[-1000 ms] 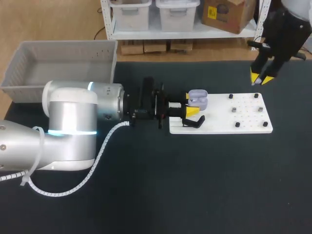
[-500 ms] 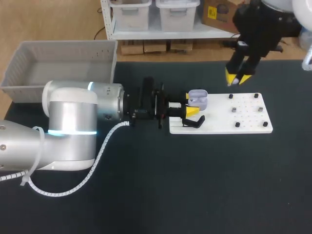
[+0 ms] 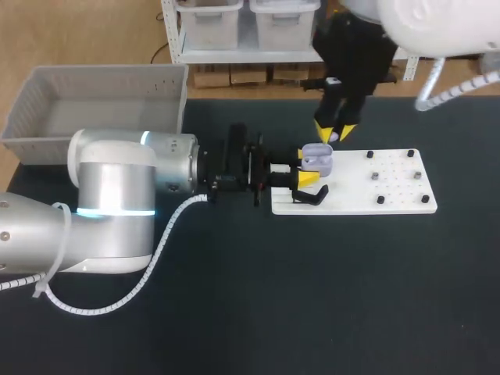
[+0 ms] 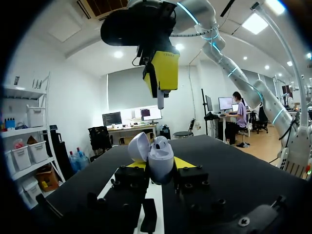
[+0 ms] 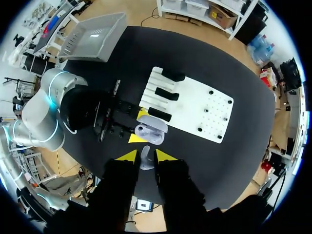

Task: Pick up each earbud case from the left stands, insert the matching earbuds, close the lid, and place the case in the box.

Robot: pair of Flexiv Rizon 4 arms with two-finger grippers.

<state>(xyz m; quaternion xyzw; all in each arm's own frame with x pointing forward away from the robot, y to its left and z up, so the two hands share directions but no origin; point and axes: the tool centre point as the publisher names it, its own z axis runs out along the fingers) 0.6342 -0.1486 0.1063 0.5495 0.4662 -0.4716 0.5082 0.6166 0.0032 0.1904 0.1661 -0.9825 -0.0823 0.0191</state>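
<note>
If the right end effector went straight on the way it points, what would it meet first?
Probably the open case in the left end effector, just below its earbud; depth unclear.

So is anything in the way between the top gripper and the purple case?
Nothing visible. The right gripper, holding an earbud, hangs above the open case; the left gripper grips the case's sides, not its top.
</note>
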